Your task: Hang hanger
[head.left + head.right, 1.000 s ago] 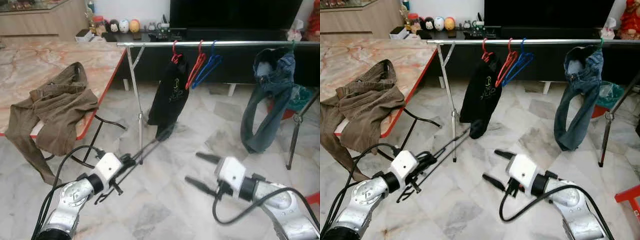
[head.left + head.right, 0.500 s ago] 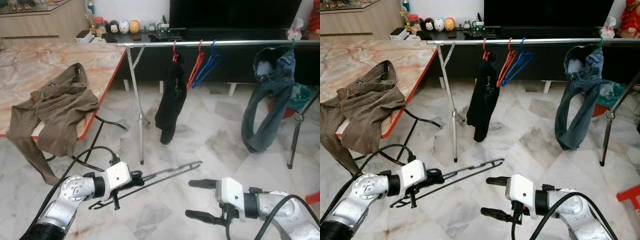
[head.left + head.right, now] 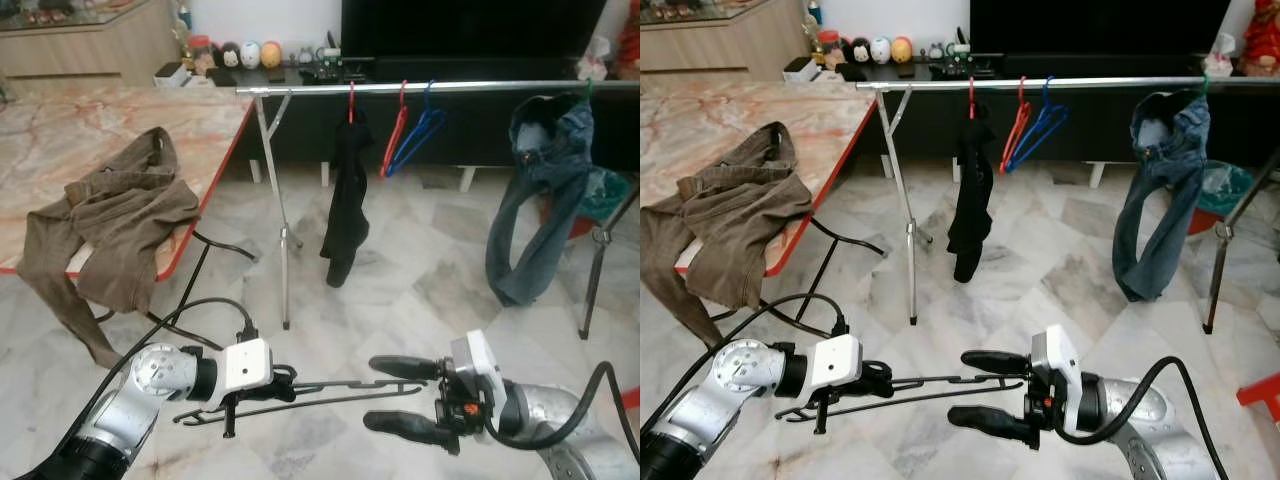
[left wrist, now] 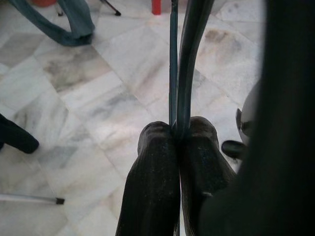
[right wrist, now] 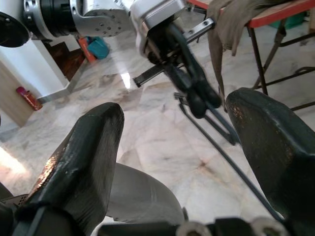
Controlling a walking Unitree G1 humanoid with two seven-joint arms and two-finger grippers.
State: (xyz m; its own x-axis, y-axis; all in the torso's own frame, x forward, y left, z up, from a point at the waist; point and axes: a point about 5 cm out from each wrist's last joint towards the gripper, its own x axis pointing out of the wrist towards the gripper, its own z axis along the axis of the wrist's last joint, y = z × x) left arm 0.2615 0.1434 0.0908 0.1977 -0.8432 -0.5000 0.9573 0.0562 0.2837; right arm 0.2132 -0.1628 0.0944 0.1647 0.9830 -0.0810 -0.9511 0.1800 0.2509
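A black wire hanger lies nearly level, low above the marble floor. My left gripper is shut on its hook end; in the left wrist view the fingertips pinch the hanger wires. My right gripper stands open, and the hanger's far end reaches in between its two fingers. In the right wrist view the fingers stand wide apart, with the hanger running between them. The silver rail crosses the back.
On the rail hang a black garment on a red hanger, a bare red hanger, a blue hanger and jeans. Brown trousers drape over the red-edged table at left. The rack leg stands ahead.
My left gripper has swung the hanger down from pointing up and away to level, pointing right. My right gripper has turned toward it, so its fingers now straddle the hanger's end. The black garment has swung edge-on.
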